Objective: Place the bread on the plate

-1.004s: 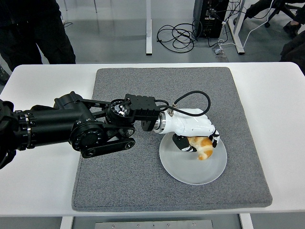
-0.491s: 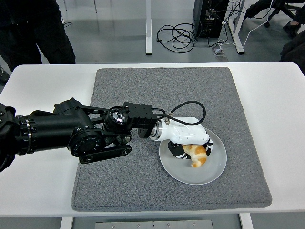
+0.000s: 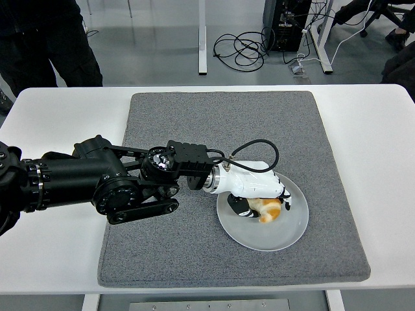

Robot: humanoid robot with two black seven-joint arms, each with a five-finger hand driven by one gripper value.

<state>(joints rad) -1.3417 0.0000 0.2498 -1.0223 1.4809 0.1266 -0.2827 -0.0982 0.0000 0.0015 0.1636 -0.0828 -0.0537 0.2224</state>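
A golden-brown piece of bread [image 3: 268, 210] lies on the white round plate [image 3: 285, 236], which sits on the grey mat right of the middle. My left hand [image 3: 259, 197], white with black fingertips, reaches over the plate from the left, and its fingers are curled around the bread. The bread seems to rest on the plate's surface under the hand. The hand covers part of the bread. My right arm does not show.
The grey mat [image 3: 194, 259] covers the middle of the white table [image 3: 58, 259]. A person in dark clothes [image 3: 45, 39] stands beyond the table's far left corner. Cables and desk legs [image 3: 259, 39] lie on the floor behind.
My left hand has drawn back to the left and come lower over the plate with the bread, which now sits lower on the plate's middle.
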